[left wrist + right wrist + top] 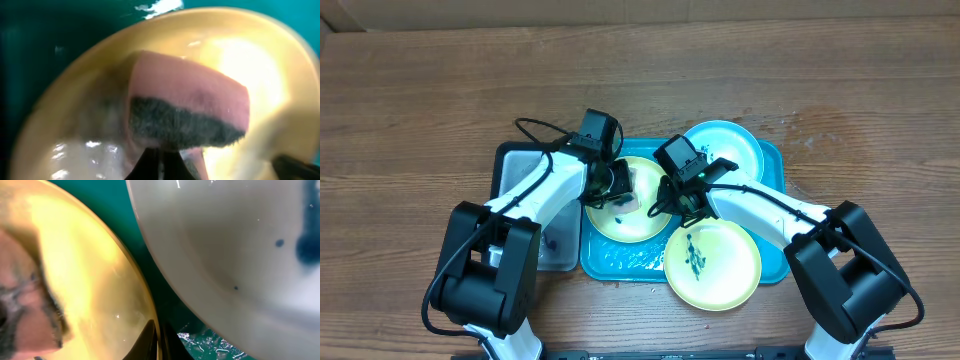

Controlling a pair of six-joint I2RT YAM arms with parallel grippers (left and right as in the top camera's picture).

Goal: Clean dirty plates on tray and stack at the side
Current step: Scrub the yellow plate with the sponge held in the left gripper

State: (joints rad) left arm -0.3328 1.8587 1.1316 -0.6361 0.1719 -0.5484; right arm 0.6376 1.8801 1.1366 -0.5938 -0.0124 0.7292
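Centrally, pink sponge (187, 110) in left hand (615, 186), on yellow-green plate (642, 218) on tray (775, 165).

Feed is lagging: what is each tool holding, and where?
Left tool: pink sponge, dark scrub face, by its near end. Right tool: yellow-green round plastic plate, by its rim.

No legible text, label or number on anything.

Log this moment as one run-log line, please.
phase: wiping | left gripper: sponge on centre plate | right gripper: clamps its rim | smeared front plate: waiting
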